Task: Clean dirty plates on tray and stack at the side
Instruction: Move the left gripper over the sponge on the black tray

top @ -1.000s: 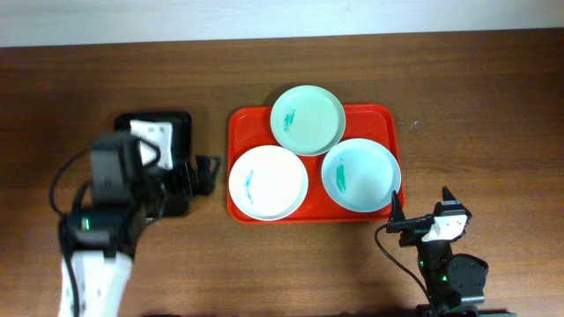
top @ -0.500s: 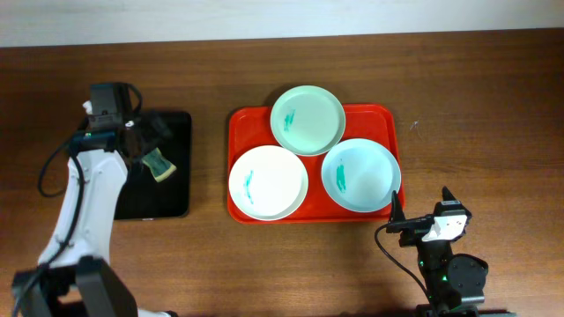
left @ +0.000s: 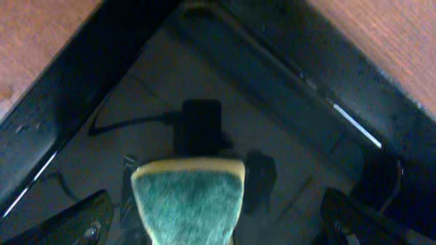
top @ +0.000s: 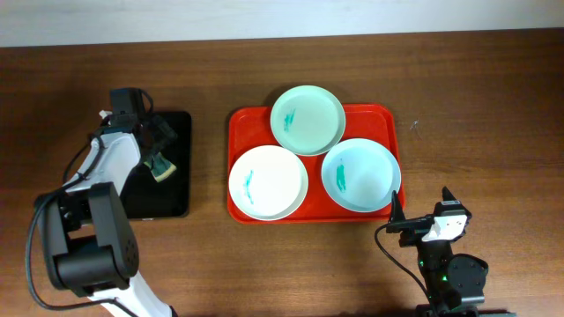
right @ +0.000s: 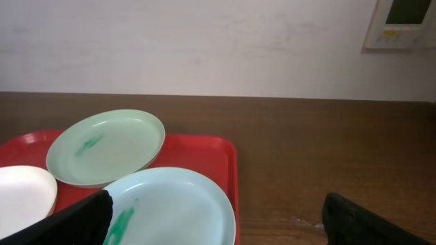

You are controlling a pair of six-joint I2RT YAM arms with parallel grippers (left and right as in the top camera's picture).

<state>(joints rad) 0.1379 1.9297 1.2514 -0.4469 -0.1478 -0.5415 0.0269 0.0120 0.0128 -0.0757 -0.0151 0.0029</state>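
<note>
Three plates lie on the red tray (top: 388,119): a white plate (top: 268,182) at front left, a mint plate (top: 307,120) at the back and a light-blue plate (top: 360,174) at the right. Each carries a teal smear. My left gripper (top: 157,154) hangs over the black tray (top: 167,198), left of the red one. Its jaws stand wide on either side of a green sponge (left: 187,201) and do not touch it; the left gripper (left: 218,230) is open. My right gripper (right: 225,228) is open and empty, near the light-blue plate (right: 170,204) and the mint plate (right: 105,146).
The black tray (left: 286,61) has a raised rim around the sponge. Brown tabletop (top: 476,106) stretches right of the red tray and along the front edge. A pale wall (right: 204,41) rises behind the table.
My left arm has swung away from the red tray's left edge and back over the black tray, where its jaws now straddle the sponge. The right arm and the plates have not moved.
</note>
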